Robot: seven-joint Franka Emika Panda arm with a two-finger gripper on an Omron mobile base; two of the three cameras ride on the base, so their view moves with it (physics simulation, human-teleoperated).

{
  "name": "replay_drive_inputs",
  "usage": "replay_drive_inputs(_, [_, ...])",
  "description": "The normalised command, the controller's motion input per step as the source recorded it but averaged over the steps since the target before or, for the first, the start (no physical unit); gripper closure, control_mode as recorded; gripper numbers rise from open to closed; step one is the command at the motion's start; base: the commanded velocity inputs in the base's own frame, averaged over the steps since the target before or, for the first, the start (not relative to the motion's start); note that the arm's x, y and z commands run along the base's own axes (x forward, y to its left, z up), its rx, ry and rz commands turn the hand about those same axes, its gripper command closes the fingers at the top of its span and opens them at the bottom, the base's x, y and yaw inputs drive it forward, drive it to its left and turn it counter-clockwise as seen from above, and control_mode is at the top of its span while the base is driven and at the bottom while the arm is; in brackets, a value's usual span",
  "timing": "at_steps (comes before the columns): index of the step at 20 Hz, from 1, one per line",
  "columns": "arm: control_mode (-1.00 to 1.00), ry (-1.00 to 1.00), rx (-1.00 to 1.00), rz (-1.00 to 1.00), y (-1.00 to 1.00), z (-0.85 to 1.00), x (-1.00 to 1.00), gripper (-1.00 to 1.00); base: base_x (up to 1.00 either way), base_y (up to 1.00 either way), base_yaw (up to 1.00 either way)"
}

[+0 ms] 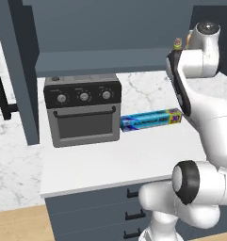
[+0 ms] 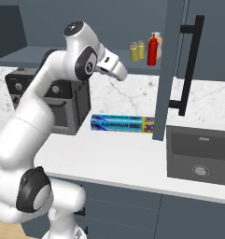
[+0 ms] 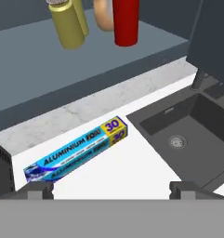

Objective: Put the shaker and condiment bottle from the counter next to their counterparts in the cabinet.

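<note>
Gripper (image 3: 111, 188) wide open, holding nothing, raised above counter (image 2: 114, 154). Shaker (image 3: 67, 25) and condiment bottle (image 3: 126, 21) upright on cabinet (image 3: 85, 65) shelf beside counterparts, well beyond jaws. Foil box (image 3: 78, 148) lying below.

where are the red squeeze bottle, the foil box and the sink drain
slim red squeeze bottle (image 2: 152, 52), right base view, mid body
blue aluminium foil box (image 3: 78, 153), hand view, printed face
round sink drain (image 3: 177, 141), hand view, centre
</note>
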Motion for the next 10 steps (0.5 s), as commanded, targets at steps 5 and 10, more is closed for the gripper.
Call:
replay_drive_inputs(5, [-1.0, 0.0, 0.0, 0.0, 0.44, -0.73, -1.0, -1.0, 0.0, 0.0, 0.0])
replay_drive_inputs(10, [-1.0, 0.05, 0.0, 0.0, 0.39, -0.6, -0.9, -1.0, 0.0, 0.0, 0.0])
